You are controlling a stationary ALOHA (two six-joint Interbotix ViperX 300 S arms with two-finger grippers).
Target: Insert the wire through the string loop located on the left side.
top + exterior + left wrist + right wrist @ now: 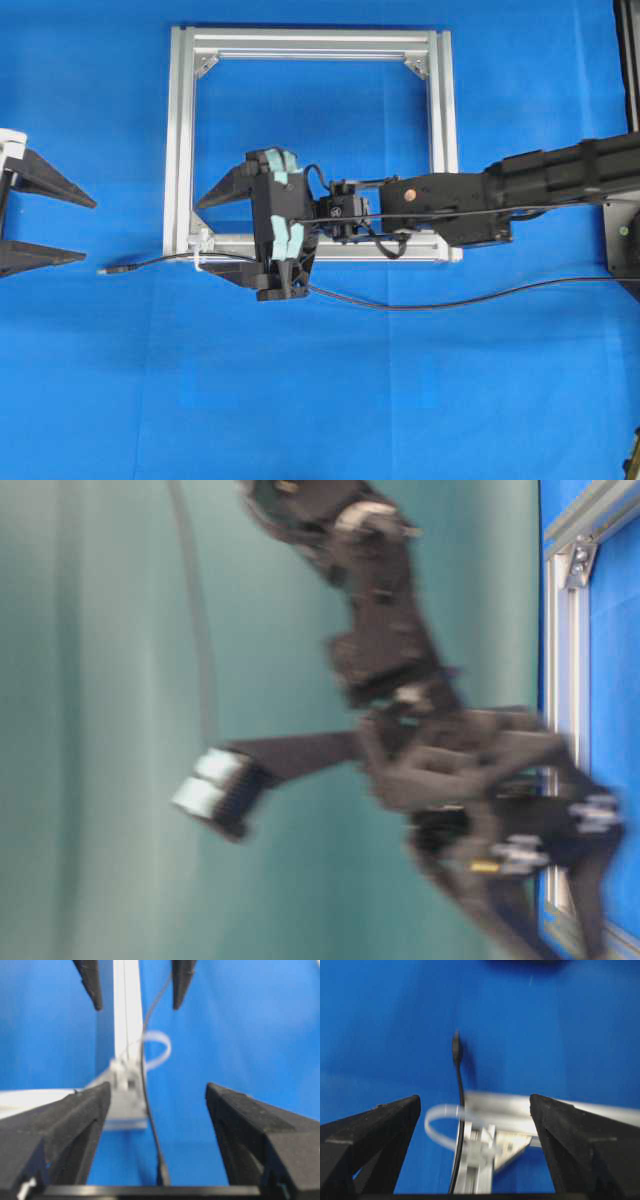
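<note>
Overhead view is showing the wire (170, 262) being carried through the loop (202, 262) at the frame's (180, 140) lower-left corner, its plug (112, 269) lying beyond, with both left gripper (40, 218) and right gripper (232, 232) spread and empty, so threading is being judged nearly done.

frame (312, 150) blocks; left side clear
</note>
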